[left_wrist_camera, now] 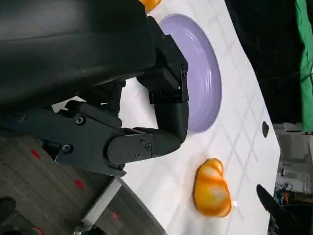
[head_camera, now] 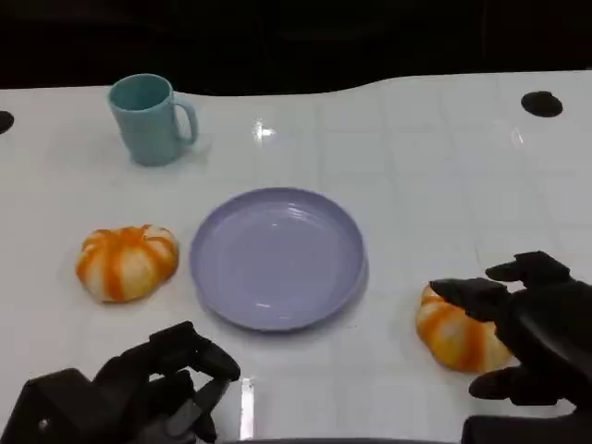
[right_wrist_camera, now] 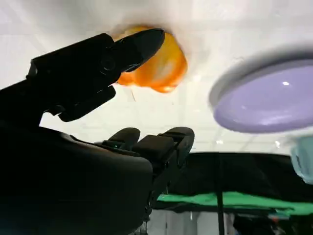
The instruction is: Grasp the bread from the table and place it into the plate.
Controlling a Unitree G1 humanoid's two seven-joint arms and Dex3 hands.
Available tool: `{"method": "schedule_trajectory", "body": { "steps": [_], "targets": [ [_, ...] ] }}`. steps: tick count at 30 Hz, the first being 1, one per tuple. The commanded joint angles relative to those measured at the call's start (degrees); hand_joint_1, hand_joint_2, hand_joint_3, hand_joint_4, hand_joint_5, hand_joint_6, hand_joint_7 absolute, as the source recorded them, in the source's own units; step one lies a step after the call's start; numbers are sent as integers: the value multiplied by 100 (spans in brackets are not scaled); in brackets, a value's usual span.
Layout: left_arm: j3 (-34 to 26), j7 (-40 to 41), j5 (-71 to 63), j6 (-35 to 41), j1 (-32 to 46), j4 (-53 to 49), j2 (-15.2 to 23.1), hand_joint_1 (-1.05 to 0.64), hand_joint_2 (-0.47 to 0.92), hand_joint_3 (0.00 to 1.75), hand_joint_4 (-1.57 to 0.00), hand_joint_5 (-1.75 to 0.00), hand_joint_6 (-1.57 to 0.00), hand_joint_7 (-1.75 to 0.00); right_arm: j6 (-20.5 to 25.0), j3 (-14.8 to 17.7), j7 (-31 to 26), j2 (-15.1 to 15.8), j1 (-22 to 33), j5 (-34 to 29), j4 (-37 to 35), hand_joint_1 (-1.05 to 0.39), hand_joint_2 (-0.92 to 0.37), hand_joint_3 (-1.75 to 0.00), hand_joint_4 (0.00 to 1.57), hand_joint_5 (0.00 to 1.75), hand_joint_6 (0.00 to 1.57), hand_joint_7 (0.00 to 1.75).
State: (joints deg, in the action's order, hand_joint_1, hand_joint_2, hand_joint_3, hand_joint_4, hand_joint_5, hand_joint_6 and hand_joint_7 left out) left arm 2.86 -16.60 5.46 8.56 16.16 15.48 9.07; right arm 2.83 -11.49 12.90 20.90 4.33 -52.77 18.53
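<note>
Right hand (head_camera: 527,324): near right of the table, fingers spread apart around the right bread, holding nothing yet; one finger lies over the loaf's top, another curls below its near side. Whether any finger already touches the crust cannot be told.
Right bread (head_camera: 453,331): orange-and-white loaf on the table, right of the plate and apart from it; its right part is hidden behind the hand.
Left hand (head_camera: 139,388): low at the near left, fingers curled in with nothing between them, resting clear of the plate's near rim.
Plate (head_camera: 277,257): lilac, round, bare, mid-table between the two loaves.
Left bread (head_camera: 127,262): a second striped loaf, left of the plate, untouched.
Mug (head_camera: 148,118): teal, at the far left, well apart from everything else.
Step in hand: closing on the right bread, by the look of it; the task seems barely begun, since nothing lies in the plate.
Doing it well: the fingers should settle on opposite sides of the loaf before they close, low enough to get under its bulge. A soft loaf likely squashes, so a gentle squeeze suits it.
Next: lift straight up before swinging left, so the loaf clears the plate's raised rim.
Risk: a top-only grip may let the bread roll out toward the near edge.
</note>
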Motion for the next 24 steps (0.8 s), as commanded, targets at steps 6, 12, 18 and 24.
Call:
{"method": "schedule_trajectory", "body": {
  "steps": [6, 12, 18, 24],
  "targets": [
    [35, 95, -78, -87, 178, 264, 19, -44, 92, 45, -67, -175, -62, -139, 364, -395, 13, -43, -524, -134, -888, -51, -80, 0, 17, 46, 42, 1],
    [41, 119, -70, 2, 262, 372, 13, -44, 92, 45, -67, -175, -61, -139, 517, -702, -106, -184, -900, -181, -1567, -52, -81, 0, 20, 39, 43, 1],
    [48, 143, -77, -27, 322, 367, 0, -44, 92, 44, -67, -175, -61, -140, 539, -983, -567, -305, -1221, -220, -2302, -49, -82, 0, 27, 34, 46, 1],
    [65, 144, -87, -101, 333, 315, 3, -44, 92, 44, -67, -175, -60, -141, -19, -853, -1868, -575, -1352, 300, -2959, -16, -75, 0, 86, 40, 86, 12]
  ]
}}
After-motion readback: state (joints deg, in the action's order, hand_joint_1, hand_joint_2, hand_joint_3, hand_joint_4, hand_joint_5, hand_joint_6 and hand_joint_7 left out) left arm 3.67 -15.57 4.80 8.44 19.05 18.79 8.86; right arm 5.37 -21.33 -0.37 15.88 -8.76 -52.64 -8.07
